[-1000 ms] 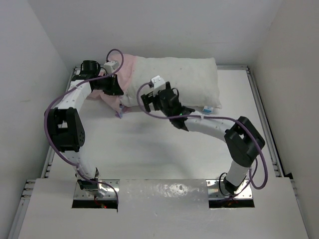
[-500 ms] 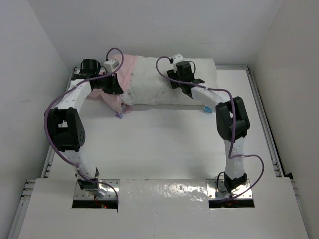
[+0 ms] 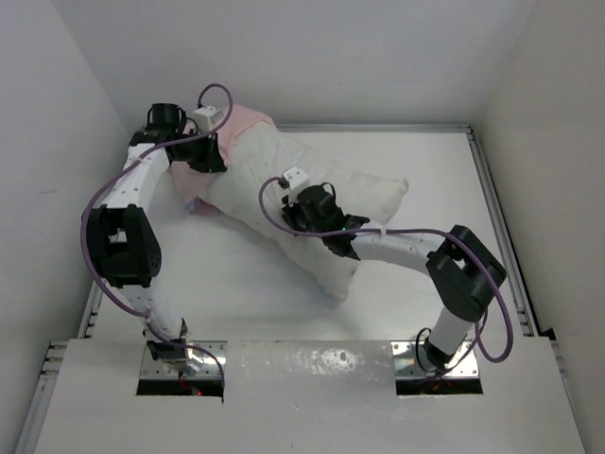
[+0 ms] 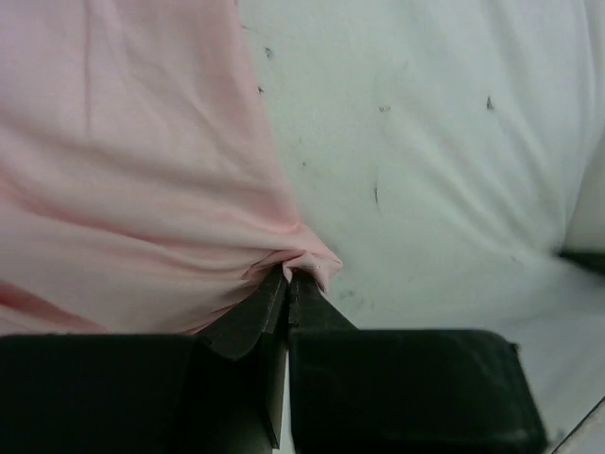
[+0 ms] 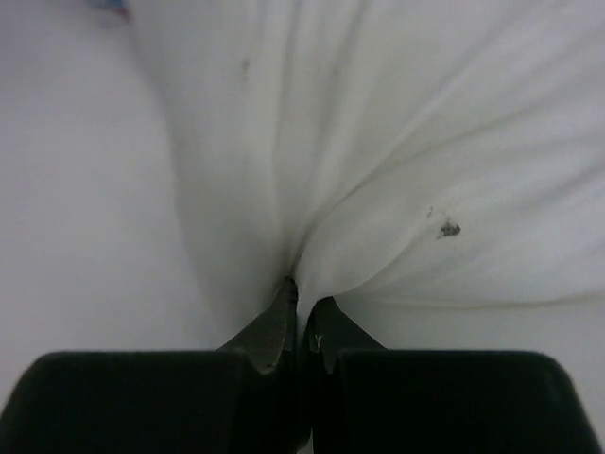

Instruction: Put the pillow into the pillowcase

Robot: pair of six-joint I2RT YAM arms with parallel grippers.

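The white speckled pillow [image 3: 250,175] lies crumpled and slanted across the table, one end reaching toward the near side. Its far-left end sits in the pale pink pillowcase [image 3: 246,121]. My left gripper [image 3: 216,163] is shut on the pillowcase's edge, and the left wrist view shows the pink pillowcase [image 4: 142,189] bunched at that left gripper [image 4: 288,276], right beside the pillow [image 4: 425,142]. My right gripper [image 3: 295,219] is shut on the middle of the pillow. In the right wrist view the pillow [image 5: 425,142] fans out in folds from the pinch of the right gripper [image 5: 301,305].
Metal rails run along the right edge [image 3: 492,208] and the left edge [image 3: 95,293] of the table, with white walls close behind and on both sides. Bare tabletop [image 5: 76,189] lies left of the pinched pillow. Both arms' purple cables loop above the cloth.
The right gripper was open and has shut on the pillow, and the right arm has swung back over the middle. The pillow has turned from lying straight to slanted. The left gripper has shifted slightly farther back.
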